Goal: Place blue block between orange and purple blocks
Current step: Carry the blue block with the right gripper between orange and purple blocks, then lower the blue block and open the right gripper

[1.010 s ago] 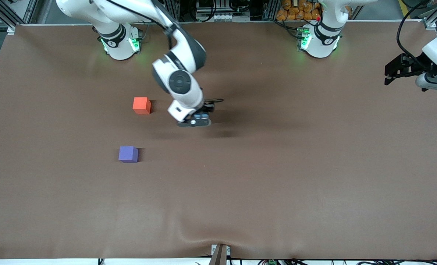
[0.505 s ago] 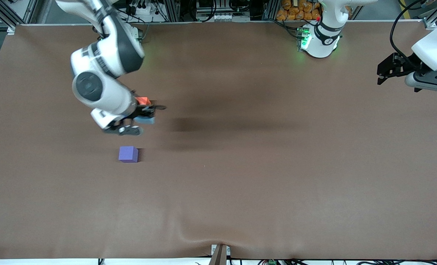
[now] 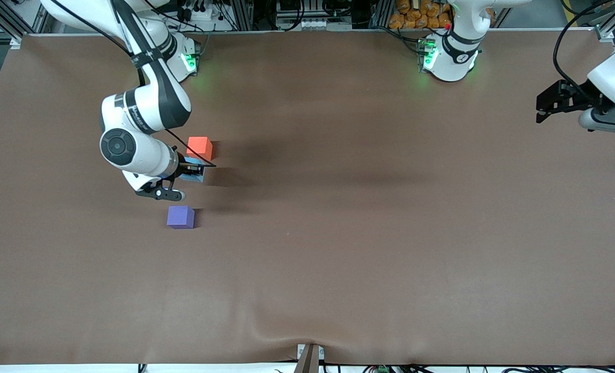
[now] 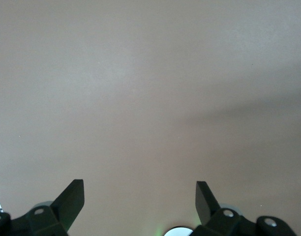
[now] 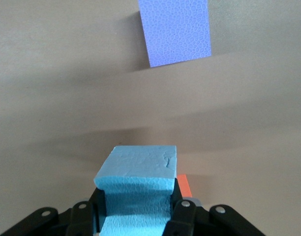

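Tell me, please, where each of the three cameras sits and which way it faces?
Front view: high across the table, facing both bases; right gripper holds the blue block between orange block and purple block; left gripper waits.
Left wrist view: looks at bare table; open jaws show.
Right wrist view: looks over the gripped blue block toward the purple block.
Front and right wrist views share all three blocks.

A: What blocks the gap between the orange block and the purple block?

B: The right gripper fills it, fingers clamped on the blue block, just at the orange block's 6 o'clock. Bare bench lies between it and the purple block.

A: Any free room elsewhere?

B: From both blocks' 3 o'clock the bench runs bare. The left gripper, fingers spread, waits at the left arm's end.
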`<action>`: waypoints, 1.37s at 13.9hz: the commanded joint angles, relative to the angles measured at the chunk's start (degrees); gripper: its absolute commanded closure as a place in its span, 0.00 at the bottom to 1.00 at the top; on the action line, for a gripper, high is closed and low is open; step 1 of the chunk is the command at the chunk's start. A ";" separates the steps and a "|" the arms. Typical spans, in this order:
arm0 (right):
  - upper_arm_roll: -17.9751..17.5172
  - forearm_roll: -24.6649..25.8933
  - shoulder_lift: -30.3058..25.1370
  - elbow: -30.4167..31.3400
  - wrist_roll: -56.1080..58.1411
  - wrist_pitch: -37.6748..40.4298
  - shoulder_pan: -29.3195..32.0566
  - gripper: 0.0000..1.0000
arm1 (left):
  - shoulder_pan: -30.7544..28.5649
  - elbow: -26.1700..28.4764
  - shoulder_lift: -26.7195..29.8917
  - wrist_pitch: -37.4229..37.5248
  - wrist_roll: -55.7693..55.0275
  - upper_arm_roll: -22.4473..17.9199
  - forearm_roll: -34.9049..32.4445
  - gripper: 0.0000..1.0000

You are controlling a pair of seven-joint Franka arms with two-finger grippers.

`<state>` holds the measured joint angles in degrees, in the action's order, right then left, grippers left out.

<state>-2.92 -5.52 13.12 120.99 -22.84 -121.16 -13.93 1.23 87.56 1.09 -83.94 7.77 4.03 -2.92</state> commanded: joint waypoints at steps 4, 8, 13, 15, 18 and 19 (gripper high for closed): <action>-0.60 0.77 3.48 3.19 8.06 -7.74 4.87 1.00 | -0.88 -1.25 -0.74 0.71 -4.07 -0.16 0.90 0.00; -0.69 -0.02 5.33 4.78 8.34 -12.52 4.17 1.00 | -0.88 -1.34 -0.74 0.71 -7.51 -0.16 1.60 0.00; -0.69 -0.02 7.79 4.95 8.43 -14.53 4.08 0.99 | -0.79 -1.34 -0.48 0.71 -7.60 -0.16 2.84 0.00; -0.69 -0.02 8.06 4.87 8.52 -14.02 4.17 0.01 | -0.88 -1.34 -0.48 0.71 -7.60 -0.16 2.92 0.00; -0.69 -0.02 6.22 1.03 8.52 -5.89 4.70 0.00 | -0.97 -1.34 -0.48 0.71 -7.51 -0.16 2.84 0.00; -0.69 -0.02 5.52 -2.92 8.43 1.04 4.96 0.00 | -0.97 -1.34 -0.56 0.71 -7.51 -0.16 2.84 0.00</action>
<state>-3.20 -5.52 20.28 123.54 -15.10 -129.12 -10.02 0.45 87.35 0.87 -83.94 0.91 3.76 -0.86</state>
